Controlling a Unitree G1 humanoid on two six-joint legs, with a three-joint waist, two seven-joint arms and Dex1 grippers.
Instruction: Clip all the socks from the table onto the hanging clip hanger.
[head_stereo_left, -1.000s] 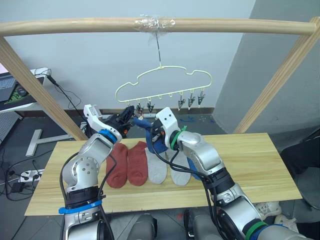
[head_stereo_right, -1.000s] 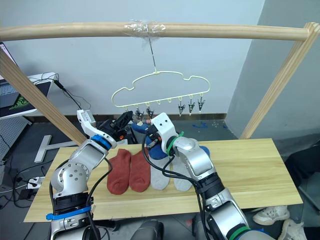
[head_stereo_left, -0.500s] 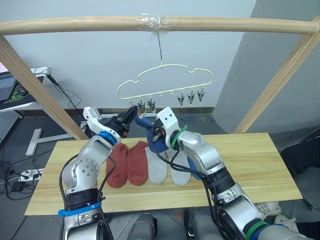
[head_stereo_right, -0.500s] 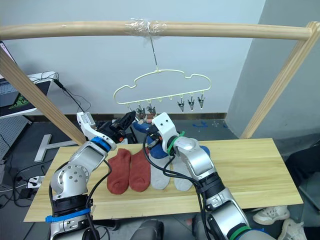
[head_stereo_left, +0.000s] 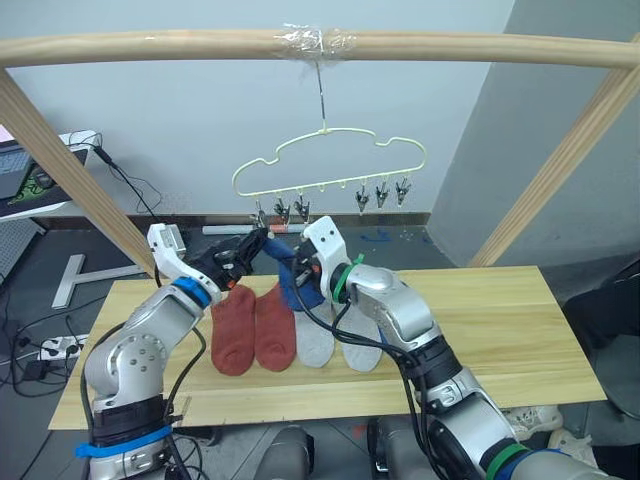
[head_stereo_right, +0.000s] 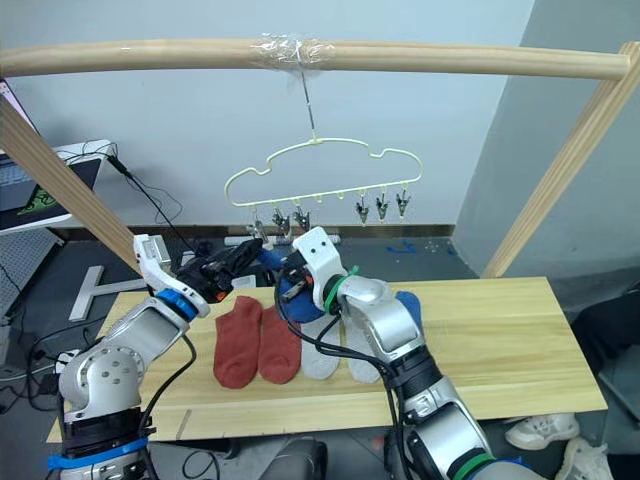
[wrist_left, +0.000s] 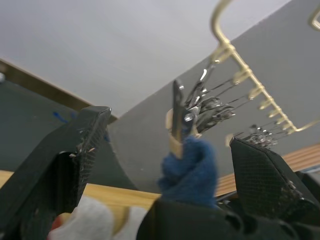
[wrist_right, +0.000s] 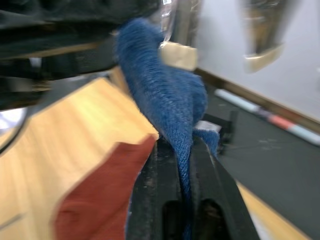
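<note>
The pale-yellow clip hanger (head_stereo_right: 312, 141) hangs from the wooden bar. My right gripper (head_stereo_left: 300, 268) is shut on a blue sock (head_stereo_left: 288, 272) and holds its top up at the hanger's left clips. In the left wrist view, one metal clip (wrist_left: 177, 112) pinches the top of that blue sock (wrist_left: 187, 167). My left gripper (head_stereo_left: 252, 243) stands wide open just left of the clip, touching nothing. On the table (head_stereo_left: 500, 320) lie two rust-red socks (head_stereo_left: 235, 335), two light grey socks (head_stereo_left: 316, 342) and a second blue sock (head_stereo_right: 408, 305), partly hidden by my right arm.
A thick wooden bar (head_stereo_left: 150, 47) spans the top, on slanted posts at the left (head_stereo_left: 60, 160) and right (head_stereo_left: 560, 160). Three free clips (head_stereo_left: 382, 195) hang at the hanger's right end. Behind the table's left end is a desk with a laptop (head_stereo_left: 20, 180).
My left gripper has opened, let go of the clip and drawn back down to the left. The right gripper has kept its hold on the blue sock and shifted slightly left.
</note>
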